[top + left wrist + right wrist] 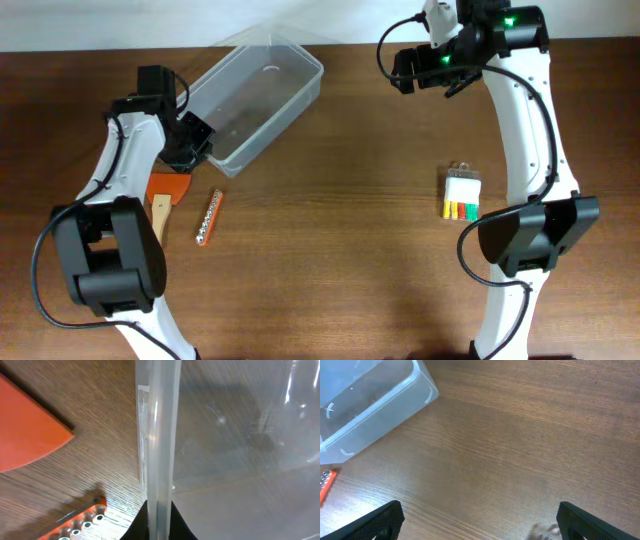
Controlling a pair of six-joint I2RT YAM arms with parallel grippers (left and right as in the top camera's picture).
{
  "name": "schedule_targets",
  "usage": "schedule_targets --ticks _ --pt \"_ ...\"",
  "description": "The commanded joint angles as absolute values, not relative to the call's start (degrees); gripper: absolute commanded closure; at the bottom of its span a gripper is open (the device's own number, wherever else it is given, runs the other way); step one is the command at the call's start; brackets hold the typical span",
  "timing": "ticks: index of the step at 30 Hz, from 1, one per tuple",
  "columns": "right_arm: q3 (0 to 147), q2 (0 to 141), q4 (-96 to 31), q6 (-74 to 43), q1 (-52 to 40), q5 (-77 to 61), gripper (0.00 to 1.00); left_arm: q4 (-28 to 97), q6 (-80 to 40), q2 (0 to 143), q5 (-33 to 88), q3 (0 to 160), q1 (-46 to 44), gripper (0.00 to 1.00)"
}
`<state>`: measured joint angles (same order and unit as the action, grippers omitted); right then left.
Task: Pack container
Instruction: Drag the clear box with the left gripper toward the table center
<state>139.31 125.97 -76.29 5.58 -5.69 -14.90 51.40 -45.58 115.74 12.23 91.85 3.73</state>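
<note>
The clear plastic container (pixel 255 95) lies at the back left of the table, lidless and empty. My left gripper (pixel 193 143) is shut on its near-left wall; in the left wrist view the wall (pixel 159 435) runs up between the two black fingers (pixel 159 527). My right gripper (pixel 415 68) is open and empty, raised at the back right, well away from the container. In the right wrist view its fingers (pixel 480 520) are spread wide over bare wood, with the container's corner (pixel 375 405) at the upper left.
An orange spatula with a wooden handle (pixel 165 195) and an orange bit holder (pixel 208 217) lie left of centre, near the container; both show in the left wrist view (pixel 25 430) (pixel 75 522). A white holder with coloured pieces (pixel 461 193) lies at the right.
</note>
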Motion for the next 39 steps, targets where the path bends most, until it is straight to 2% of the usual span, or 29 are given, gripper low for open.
schedule_targets --ticks 1,7,21,32,39 --pt "140.1 126.9 -75.8 5.8 -6.1 -14.3 0.01 51.5 -39.6 115.9 18.0 95.8 3.9 0.98" --pt "140.1 126.9 -75.4 5.8 -6.1 -14.3 0.01 57.1 -27.4 115.9 20.7 101.6 3.9 0.98" --pt "140.2 126.9 -75.3 5.8 -6.1 -11.3 0.01 65.1 -10.7 115.8 20.8 102.5 -0.2 0.98" --pt "140.2 126.9 -75.3 5.8 -6.0 -11.3 0.01 66.2 -8.1 115.8 15.3 102.5 -7.2 0.98" --pt "140.2 126.9 -75.5 5.8 -6.0 -11.3 0.01 68.9 -8.1 115.8 15.2 102.5 -7.6 0.98"
